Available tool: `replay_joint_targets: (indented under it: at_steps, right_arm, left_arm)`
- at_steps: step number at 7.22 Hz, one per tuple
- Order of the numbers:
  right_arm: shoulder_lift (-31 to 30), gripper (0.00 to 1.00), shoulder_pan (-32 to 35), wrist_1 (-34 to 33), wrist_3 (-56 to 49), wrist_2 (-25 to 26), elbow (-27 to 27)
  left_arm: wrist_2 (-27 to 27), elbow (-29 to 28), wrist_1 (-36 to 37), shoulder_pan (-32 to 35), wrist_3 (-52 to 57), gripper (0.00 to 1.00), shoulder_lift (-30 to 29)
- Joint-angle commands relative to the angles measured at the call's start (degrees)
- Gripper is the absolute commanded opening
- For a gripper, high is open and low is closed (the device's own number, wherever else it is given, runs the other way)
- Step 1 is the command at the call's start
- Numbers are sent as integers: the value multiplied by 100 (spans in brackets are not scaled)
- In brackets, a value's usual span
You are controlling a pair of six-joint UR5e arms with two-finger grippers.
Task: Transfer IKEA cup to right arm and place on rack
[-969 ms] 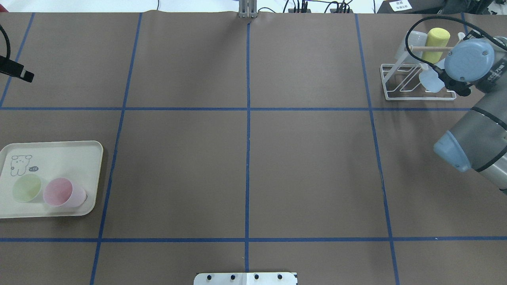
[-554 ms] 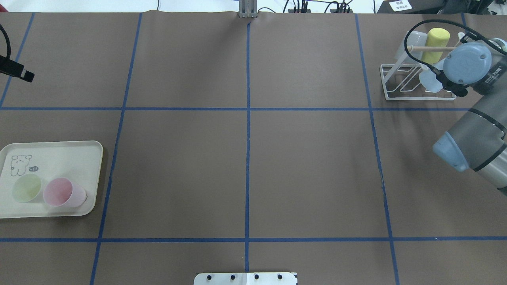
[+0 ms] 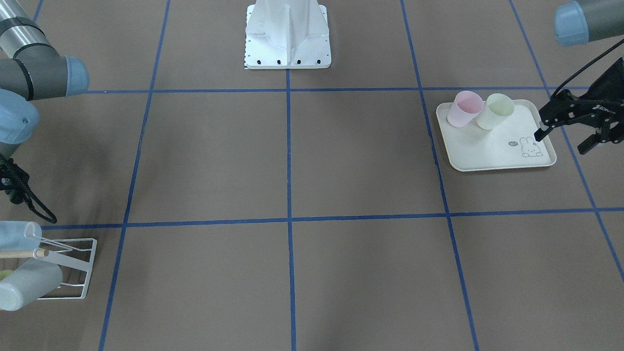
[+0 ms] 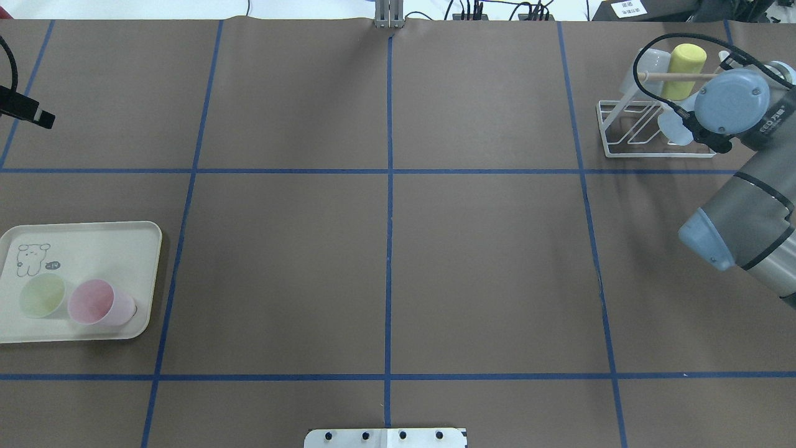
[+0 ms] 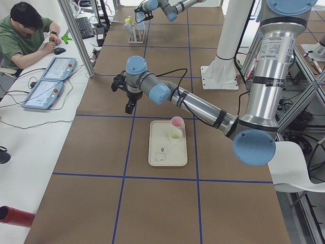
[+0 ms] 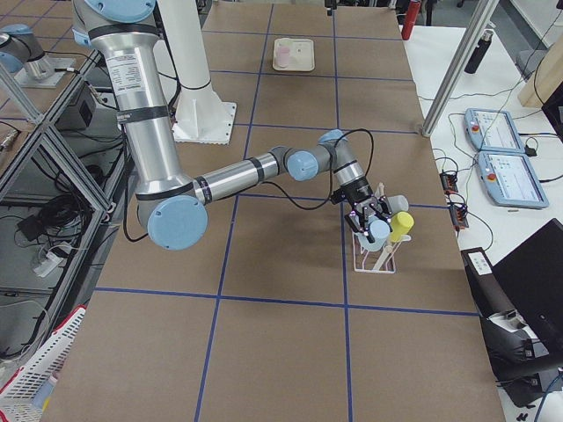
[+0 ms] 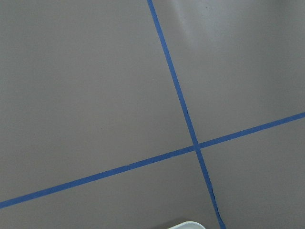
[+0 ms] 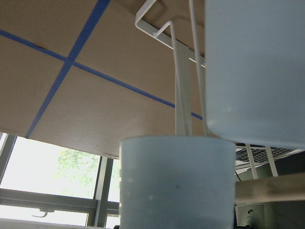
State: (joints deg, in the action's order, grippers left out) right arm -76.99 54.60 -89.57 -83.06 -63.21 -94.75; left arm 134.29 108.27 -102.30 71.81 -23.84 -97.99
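Camera across the table: catches the left gripper (image 3: 563, 139) with fingers (image 3: 540, 132) spread wide, gripping nothing. Puts the tray (image 3: 487, 152) just beside the nearer finger, bunny drawing closest, with the green cup (image 3: 497, 111) and pink cup (image 3: 463, 109) standing farther along the tray. Finds white lettering on the gripper body, too small to read. Crops the right arm (image 3: 39, 78) above the rack (image 3: 89, 269).

Overhead: shows that arm bent at the elbow, wrist cap over the rack, masking the right gripper (image 6: 371, 217). Reads "EEO" on the wrist, then characters too small to make out. Places the pale blue cup (image 4: 673, 126) at the rack, right beneath the wrist; cannot tell whether seated on a prong. Sets a yellow cup (image 4: 682, 65) and a white cup (image 4: 650, 62) beyond, by the dowel (image 4: 675, 76).

Left end: stretches the left arm long beside the tray, gripper pointing down past it.

Right end: puts the right gripper at the pale blue cup; cannot tell whether clamped or released.

Right wrist: fills the lower frame with that cup, fingers out of sight, rack wire just behind.
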Motion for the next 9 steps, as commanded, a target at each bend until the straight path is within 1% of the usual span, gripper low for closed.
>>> replay_joint_targets:
  at_steps: [1, 9]
  right_arm:
    - [0, 84, -19, 9, 0, -7, 0]
    - [-9, 87, -2, 10, -43, 2, -70]
  left_arm:
    - [1, 1, 0, 0, -6, 100, 0]
    - [1, 36, 0, 0, -24, 100, 0]
